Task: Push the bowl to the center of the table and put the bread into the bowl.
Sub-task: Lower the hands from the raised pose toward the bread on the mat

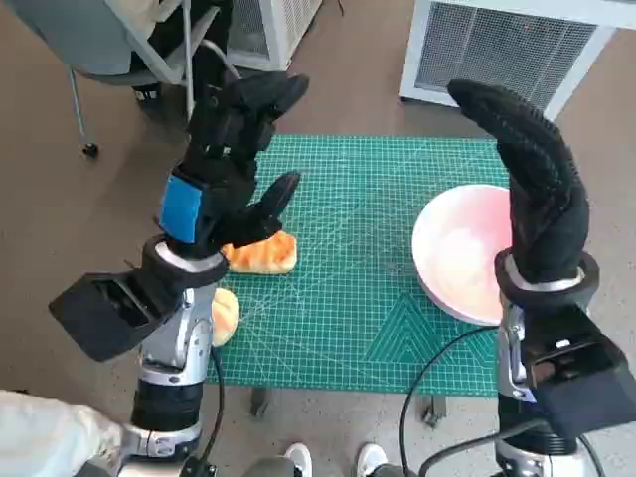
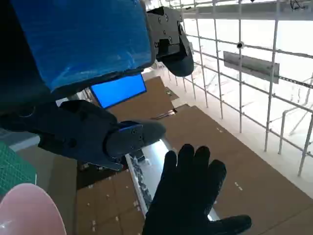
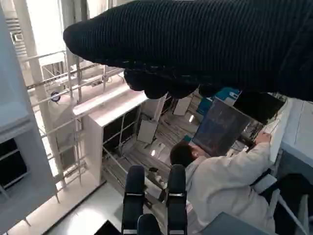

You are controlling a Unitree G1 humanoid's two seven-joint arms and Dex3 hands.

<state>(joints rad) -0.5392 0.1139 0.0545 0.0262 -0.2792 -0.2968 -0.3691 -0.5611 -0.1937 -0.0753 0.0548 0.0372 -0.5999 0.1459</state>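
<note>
A pink bowl sits at the right edge of the green mat-covered table; my right forearm hides its near right side. An orange-brown bread lies near the table's left edge. My left hand hovers raised above the bread, fingers spread, holding nothing. My right hand stands upright over the bowl's right side, fingers stretched out flat and empty. The left wrist view catches the bowl's rim, the left hand's black fingers and the gloved right hand.
A second yellowish bread piece lies at the table's near left corner, partly behind my left arm. A chair and white grilled units stand beyond the table. A person in white sits nearby. Shoes show below the front edge.
</note>
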